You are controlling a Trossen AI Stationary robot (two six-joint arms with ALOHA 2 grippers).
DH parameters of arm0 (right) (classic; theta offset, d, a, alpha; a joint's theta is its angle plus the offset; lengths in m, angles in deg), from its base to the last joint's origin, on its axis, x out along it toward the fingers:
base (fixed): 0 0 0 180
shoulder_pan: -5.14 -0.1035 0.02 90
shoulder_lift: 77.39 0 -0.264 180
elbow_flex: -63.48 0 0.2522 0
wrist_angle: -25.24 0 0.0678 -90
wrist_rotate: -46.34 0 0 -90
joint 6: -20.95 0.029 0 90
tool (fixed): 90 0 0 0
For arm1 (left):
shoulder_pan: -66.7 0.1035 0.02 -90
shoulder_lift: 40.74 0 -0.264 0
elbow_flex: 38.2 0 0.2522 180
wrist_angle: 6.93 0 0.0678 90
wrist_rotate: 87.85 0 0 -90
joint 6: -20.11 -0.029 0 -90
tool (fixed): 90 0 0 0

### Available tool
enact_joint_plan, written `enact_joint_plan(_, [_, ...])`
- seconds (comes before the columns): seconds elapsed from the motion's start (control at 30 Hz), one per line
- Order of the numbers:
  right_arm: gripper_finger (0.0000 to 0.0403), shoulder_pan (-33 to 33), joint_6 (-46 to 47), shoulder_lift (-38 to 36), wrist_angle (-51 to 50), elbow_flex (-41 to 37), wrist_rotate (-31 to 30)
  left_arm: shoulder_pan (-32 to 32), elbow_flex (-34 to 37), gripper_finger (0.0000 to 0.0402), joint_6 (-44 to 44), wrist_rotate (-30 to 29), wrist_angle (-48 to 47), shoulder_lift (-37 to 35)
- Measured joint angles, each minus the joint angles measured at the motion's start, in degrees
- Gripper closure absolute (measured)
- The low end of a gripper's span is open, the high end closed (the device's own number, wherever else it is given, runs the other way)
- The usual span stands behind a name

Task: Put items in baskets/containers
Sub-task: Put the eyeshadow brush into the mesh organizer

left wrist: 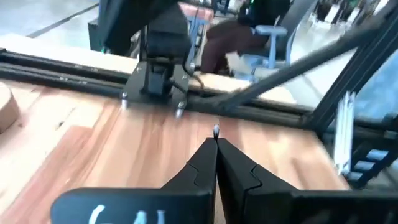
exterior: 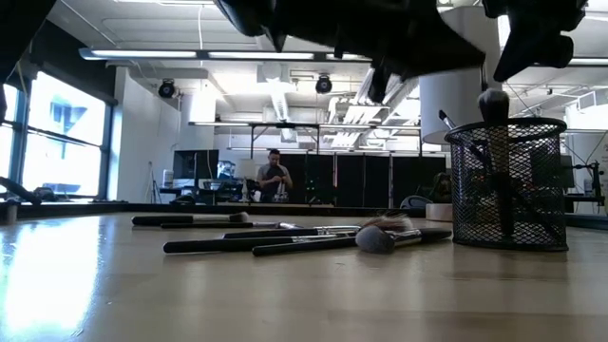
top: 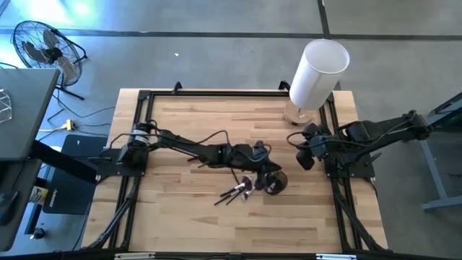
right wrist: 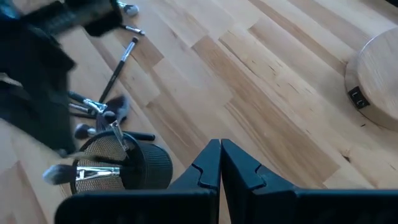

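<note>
- Loose brushes lie on table beside the mesh cup (some already inside).
- Likely light, stiff, slippery; pinch mid-handle.
- Left gripper pinched empty above cup; right gripper likewise, parked aside.

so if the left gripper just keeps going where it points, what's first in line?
Bare table, then likely the right arm's base at the table's far rail. The left gripper has its jaws shut; depth is uncertain.

A large open lab: concrete floor, floor fan, strip lights, exposed ducts.
</note>
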Motion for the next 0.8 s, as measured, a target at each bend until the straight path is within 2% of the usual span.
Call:
enact_joint_plan(0.2, [0.0401, -0.7, -0.8, 0.0, 0.3, 0.0, 0.4, 0.3, -0.3, 0.0376, 3.3, 0.2, -4.1, -0.5])
enact_joint_plan(0.4, [0.0402, -0.7, -0.6, 0.0, 1.0, 0.0, 0.4, 0.4, -1.6, 0.0328, 3.3, 4.6, -6.1, -0.7])
enact_joint_plan(0.6, [0.0402, -0.7, 3.7, 0.0, 1.8, 0.0, 0.4, 1.2, -6.8, 0.0287, 1.1, 8.5, -20.4, -1.2])
enact_joint_plan(0.8, [0.0402, -0.7, 3.7, 0.1, 1.8, 0.0, 3.1, 1.5, -11.0, 0.0297, -5.3, 9.3, -35.9, -7.9])
